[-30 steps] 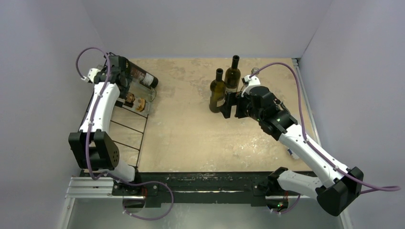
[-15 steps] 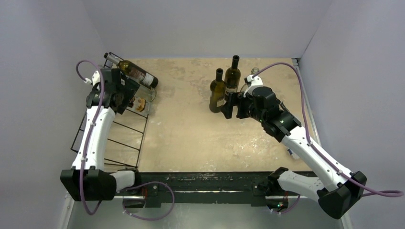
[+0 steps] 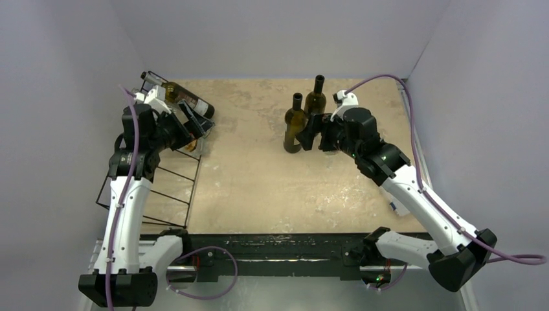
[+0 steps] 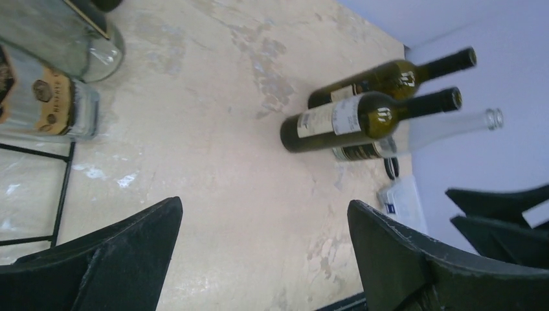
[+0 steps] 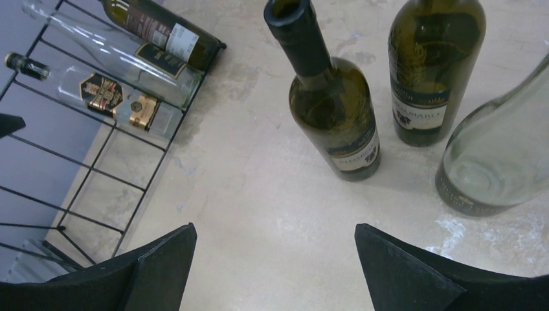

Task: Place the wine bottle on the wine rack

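Note:
The black wire wine rack (image 3: 169, 194) stands at the table's left edge. A dark bottle (image 3: 189, 102) and clear bottles (image 5: 120, 98) lie across its far end. Two dark green wine bottles (image 3: 294, 127) (image 3: 315, 102) stand upright at the back centre. A clear bottle (image 5: 498, 162) stands beside them and is hidden in the top view. My right gripper (image 3: 312, 135) is open and empty, just right of the nearer green bottle (image 5: 336, 116). My left gripper (image 3: 197, 128) is open and empty over the rack's far end, facing right.
A small clear plastic box (image 3: 396, 208) lies near the right edge and also shows in the left wrist view (image 4: 404, 204). Grey walls close in the left, back and right sides. Bare tabletop (image 3: 272, 188) lies between the rack and the standing bottles.
My left arm has risen over the rack's far end and swung its gripper to face right. My right gripper has shifted slightly up and towards the standing bottles.

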You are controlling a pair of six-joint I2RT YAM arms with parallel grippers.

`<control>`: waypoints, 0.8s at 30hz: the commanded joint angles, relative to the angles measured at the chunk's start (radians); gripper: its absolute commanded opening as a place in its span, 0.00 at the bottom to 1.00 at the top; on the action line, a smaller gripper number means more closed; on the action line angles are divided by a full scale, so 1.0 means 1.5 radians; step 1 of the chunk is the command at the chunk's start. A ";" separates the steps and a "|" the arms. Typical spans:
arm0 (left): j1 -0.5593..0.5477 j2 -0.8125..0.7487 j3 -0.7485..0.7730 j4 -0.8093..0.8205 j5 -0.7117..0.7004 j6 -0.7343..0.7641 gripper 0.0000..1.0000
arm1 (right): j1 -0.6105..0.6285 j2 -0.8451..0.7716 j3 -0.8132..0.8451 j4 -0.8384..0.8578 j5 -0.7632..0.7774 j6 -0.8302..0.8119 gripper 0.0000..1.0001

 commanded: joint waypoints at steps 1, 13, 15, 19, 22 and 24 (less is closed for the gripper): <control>-0.024 -0.010 0.016 0.023 0.130 0.117 1.00 | -0.002 0.032 0.072 0.015 0.041 0.006 0.97; -0.110 -0.070 -0.010 -0.036 0.159 0.233 1.00 | -0.002 0.157 0.224 0.007 0.121 -0.038 0.97; -0.110 -0.084 -0.012 -0.055 0.147 0.247 1.00 | -0.002 0.185 0.246 0.009 0.133 -0.051 0.96; -0.109 -0.117 -0.018 -0.078 0.137 0.260 1.00 | -0.003 0.236 0.289 0.007 0.155 -0.076 0.92; -0.110 -0.134 -0.025 -0.084 0.150 0.262 1.00 | -0.003 0.270 0.308 0.012 0.164 -0.092 0.86; -0.110 -0.141 -0.030 -0.087 0.156 0.264 1.00 | -0.003 0.288 0.319 0.014 0.171 -0.101 0.83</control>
